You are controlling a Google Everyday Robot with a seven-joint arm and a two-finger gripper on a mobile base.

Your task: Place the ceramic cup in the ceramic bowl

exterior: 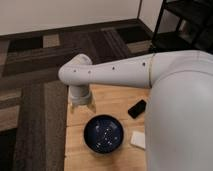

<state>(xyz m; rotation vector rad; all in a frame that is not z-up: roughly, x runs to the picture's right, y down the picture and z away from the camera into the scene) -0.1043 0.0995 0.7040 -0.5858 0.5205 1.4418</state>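
The ceramic bowl [103, 133], dark navy with white speckles inside, sits on the wooden table [117, 100] near its front. My gripper [82, 106] hangs below the white wrist, just beyond the bowl's far left rim and high over the table top. The ceramic cup does not show anywhere in this view. The white forearm runs from the right across the table's far half and hides what lies under it.
A black phone-like slab [137, 108] lies to the right of the bowl. A flat white block [138, 139] rests at the bowl's right, partly behind my white body. Patterned carpet lies beyond the table's left edge, and a black shelf [185, 25] stands at the back right.
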